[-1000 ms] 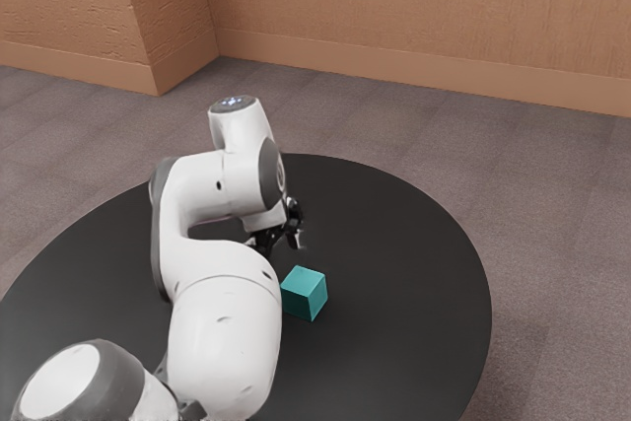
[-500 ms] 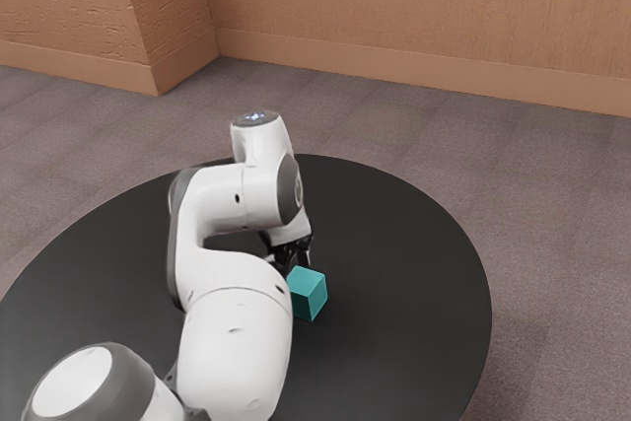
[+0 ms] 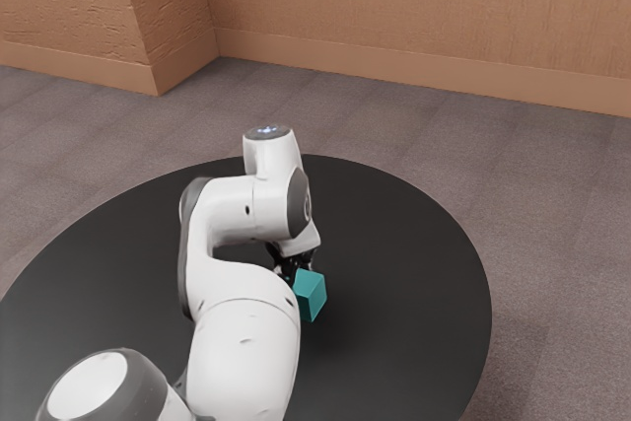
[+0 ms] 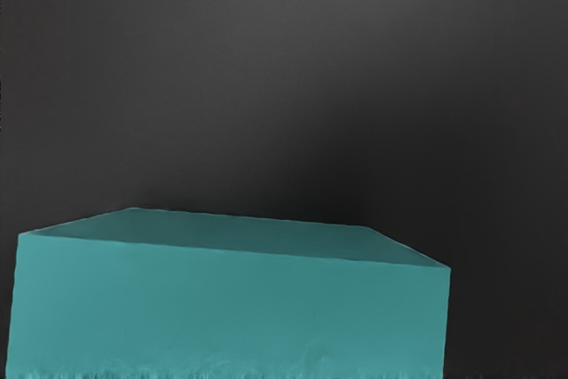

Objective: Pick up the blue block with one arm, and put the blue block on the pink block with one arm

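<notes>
A teal-blue block (image 3: 314,296) rests on the round black table (image 3: 414,273), just to the exterior view's right of the arm's base. My gripper (image 3: 299,269) hangs low over the block's upper left corner, which it partly covers. Its dark fingers stand open, and the block still sits flat on the table. In the wrist view the block (image 4: 231,308) looms large right under my hand, with its top face and one side showing against the dark tabletop.
My white arm (image 3: 242,244) bends over the table's middle and hides the surface behind it. Grey carpet floor (image 3: 552,194) surrounds the table, and tan walls stand at the back. Bare tabletop lies to the exterior view's right of the block.
My hand has swung toward the exterior view's right and come down, from beside the block to right over it. The block has not moved.
</notes>
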{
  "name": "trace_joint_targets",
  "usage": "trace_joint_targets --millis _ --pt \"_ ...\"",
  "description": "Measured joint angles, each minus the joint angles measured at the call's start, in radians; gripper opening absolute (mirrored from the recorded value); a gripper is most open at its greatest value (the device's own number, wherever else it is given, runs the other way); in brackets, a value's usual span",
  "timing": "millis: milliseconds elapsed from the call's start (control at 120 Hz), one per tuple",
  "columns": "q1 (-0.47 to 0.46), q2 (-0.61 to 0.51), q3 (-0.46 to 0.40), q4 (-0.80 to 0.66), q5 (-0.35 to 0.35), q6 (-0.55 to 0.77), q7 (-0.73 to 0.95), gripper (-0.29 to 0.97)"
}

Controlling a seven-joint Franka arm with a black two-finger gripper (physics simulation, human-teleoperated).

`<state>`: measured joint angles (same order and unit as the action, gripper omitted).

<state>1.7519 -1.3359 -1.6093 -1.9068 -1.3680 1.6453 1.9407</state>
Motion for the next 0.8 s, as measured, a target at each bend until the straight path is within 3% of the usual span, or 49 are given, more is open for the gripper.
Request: trace_joint_targets --millis 367,633,800 --pt "0.0 -0.008 -0.002 0.0 0.003 0.002 -0.026 0.4" --pt "-0.005 -0.007 0.003 0.0 0.005 0.007 -0.035 0.35" --pt "-0.07 0.015 0.069 -0.036 0.021 0.007 -0.03 0.34"
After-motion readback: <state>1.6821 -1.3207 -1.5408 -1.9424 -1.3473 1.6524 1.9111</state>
